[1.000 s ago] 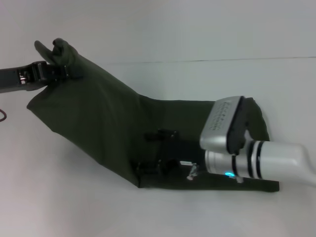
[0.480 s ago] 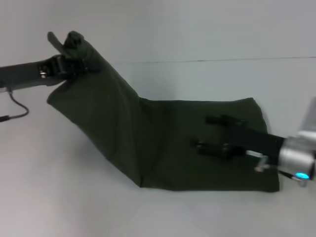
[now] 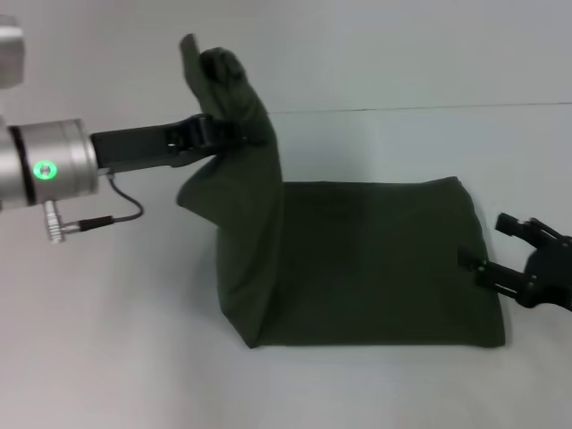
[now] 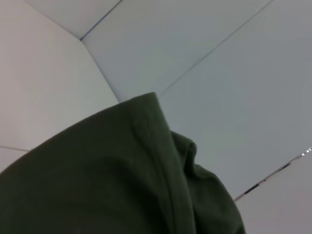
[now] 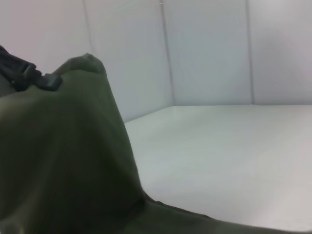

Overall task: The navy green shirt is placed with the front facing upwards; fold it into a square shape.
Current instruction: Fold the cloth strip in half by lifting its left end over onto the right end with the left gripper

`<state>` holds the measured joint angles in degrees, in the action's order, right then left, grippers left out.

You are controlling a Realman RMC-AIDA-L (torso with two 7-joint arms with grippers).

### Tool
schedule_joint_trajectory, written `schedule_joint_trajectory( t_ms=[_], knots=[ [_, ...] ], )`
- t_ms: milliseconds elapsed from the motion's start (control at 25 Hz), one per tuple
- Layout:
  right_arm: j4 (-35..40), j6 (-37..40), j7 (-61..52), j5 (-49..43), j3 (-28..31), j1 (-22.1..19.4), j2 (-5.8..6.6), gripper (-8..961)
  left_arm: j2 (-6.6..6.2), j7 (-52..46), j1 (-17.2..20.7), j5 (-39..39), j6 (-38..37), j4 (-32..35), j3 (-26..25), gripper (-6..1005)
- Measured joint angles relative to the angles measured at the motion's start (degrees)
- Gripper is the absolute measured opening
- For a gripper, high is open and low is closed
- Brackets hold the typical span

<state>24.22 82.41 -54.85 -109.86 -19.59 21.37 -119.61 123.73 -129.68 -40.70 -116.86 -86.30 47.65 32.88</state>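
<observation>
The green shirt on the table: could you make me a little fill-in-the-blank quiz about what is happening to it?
1. The ___ gripper is shut on the shirt.
2. That held end of the shirt is lifted ___ the table.
3. The right gripper sits at the shirt's edge with its jaws ___.

Missing words: left; above; open

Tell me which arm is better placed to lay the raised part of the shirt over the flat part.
The left. Its gripper holds the navy green shirt lifted at that end, while the right gripper, jaws open, is at the shirt's right edge.
</observation>
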Motion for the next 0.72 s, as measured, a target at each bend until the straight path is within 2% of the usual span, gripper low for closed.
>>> schedule_joint_trajectory(
  t_ms=[240,280,720],
  knots=[
    [0.2,-0.1,0.2,0.1,0.4,-1.9,0.00,916,0.15,0.0,-1.2,2.1,2.8,-2.1,3.0,107],
    [0.3,-0.1,0.3,0.1,0.5,-2.3,0.00,916,0.21,0.0,-2.2,3.7,4.9,-3.3,5.3,107],
    [2.0,0.5,0.5,0.2,4.0,-5.2,0.05,916,0.63,-0.6,-4.4,10.1,10.9,-7.3,15.3,106]
  ],
)
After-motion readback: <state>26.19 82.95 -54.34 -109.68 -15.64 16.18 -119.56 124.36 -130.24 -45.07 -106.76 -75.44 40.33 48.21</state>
